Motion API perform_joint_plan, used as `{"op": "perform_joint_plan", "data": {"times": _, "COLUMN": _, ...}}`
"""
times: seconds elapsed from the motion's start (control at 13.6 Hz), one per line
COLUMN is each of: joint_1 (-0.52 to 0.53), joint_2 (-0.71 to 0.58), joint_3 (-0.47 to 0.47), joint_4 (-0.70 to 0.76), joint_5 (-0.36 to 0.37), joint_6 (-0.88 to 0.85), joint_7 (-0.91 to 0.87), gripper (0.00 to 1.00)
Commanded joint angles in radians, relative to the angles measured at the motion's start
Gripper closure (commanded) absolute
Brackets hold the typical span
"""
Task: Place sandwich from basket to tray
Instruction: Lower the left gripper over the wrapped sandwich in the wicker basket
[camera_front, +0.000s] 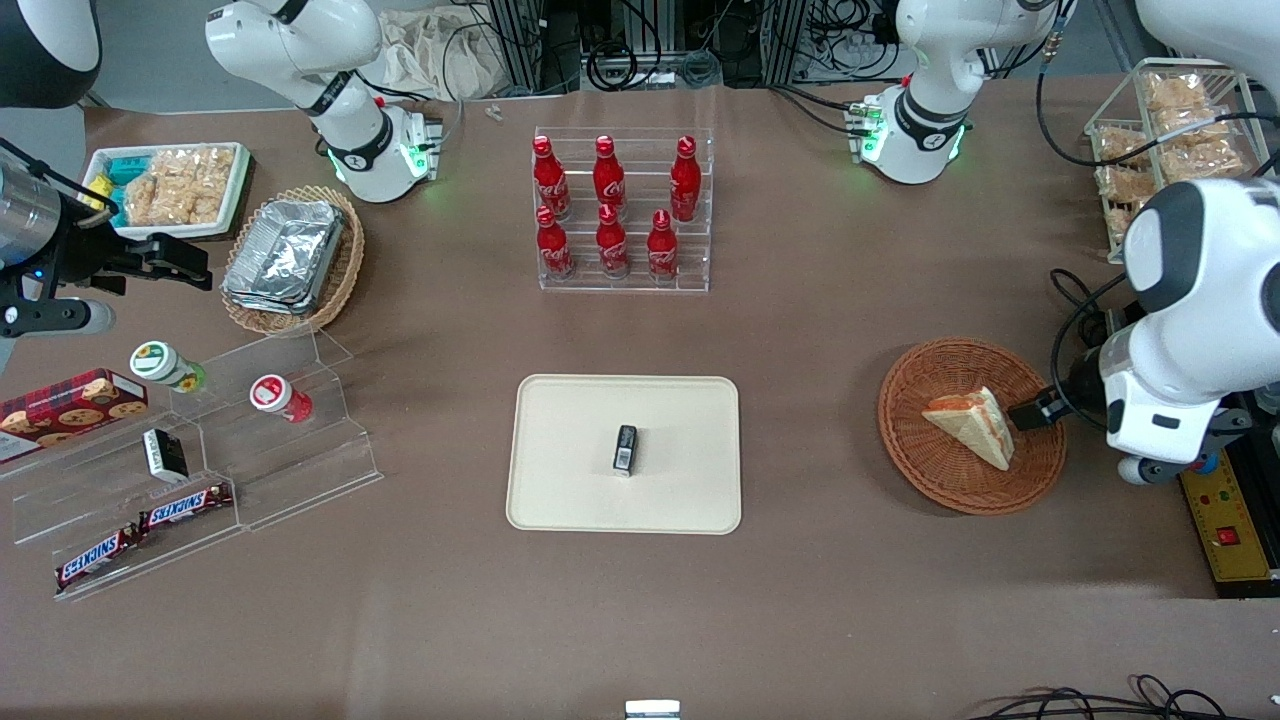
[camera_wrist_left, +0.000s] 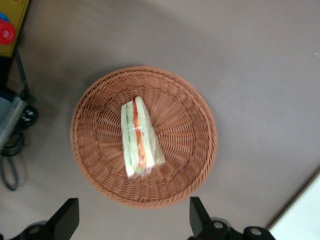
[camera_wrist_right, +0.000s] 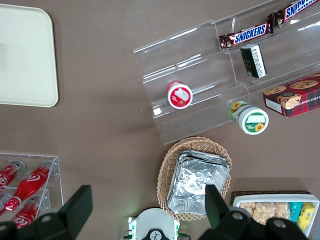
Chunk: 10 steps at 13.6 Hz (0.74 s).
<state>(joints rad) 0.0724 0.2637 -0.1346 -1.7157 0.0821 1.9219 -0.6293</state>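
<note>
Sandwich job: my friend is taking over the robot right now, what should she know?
Gripper: open, holding nothing, hovering above the basket.
Sandwich: lying in the round wicker basket, toward the working arm's end of the table, not picked up yet.
Tray: in the middle of the table, with a small dark packet standing on it.
Done: the arm is lined up over the basket.
Left: lower, grab the sandwich, carry it to the tray, put it on a bare spot.

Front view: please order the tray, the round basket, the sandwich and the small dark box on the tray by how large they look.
1. The tray.
2. The basket.
3. The sandwich.
4. The dark box.
The hand is open above the basket, over the sandwich.
</note>
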Motion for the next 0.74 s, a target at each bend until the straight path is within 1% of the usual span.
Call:
{"op": "perform_joint_plan", "data": {"times": 0.0, "joint_1": 0.044, "joint_2": -0.125, "joint_3": -0.005, "joint_4": -0.322, "joint_5": -0.004, "joint_6": 0.266, "joint_7": -0.058, "gripper": 0.01}}
{"op": "perform_joint_plan", "data": {"times": 0.15, "joint_1": 0.067, "joint_2": -0.13, "joint_3": -0.005, "joint_4": -0.467, "joint_5": -0.004, "joint_6": 0.452, "joint_7": -0.085, "gripper": 0.01}}
{"op": "perform_joint_plan", "data": {"times": 0.22, "joint_1": 0.072, "joint_2": -0.124, "joint_3": -0.005, "joint_4": -0.495, "joint_5": -0.004, "joint_6": 0.509, "joint_7": -0.09, "gripper": 0.01}}
{"op": "perform_joint_plan", "data": {"times": 0.52, "joint_1": 0.072, "joint_2": -0.103, "joint_3": -0.006, "joint_4": -0.496, "joint_5": -0.011, "joint_6": 0.523, "joint_7": -0.154, "gripper": 0.01}}
{"op": "perform_joint_plan", "data": {"times": 0.66, "joint_1": 0.07, "joint_2": -0.078, "joint_3": -0.006, "joint_4": -0.492, "joint_5": -0.021, "joint_6": 0.537, "joint_7": -0.156, "gripper": 0.01}}
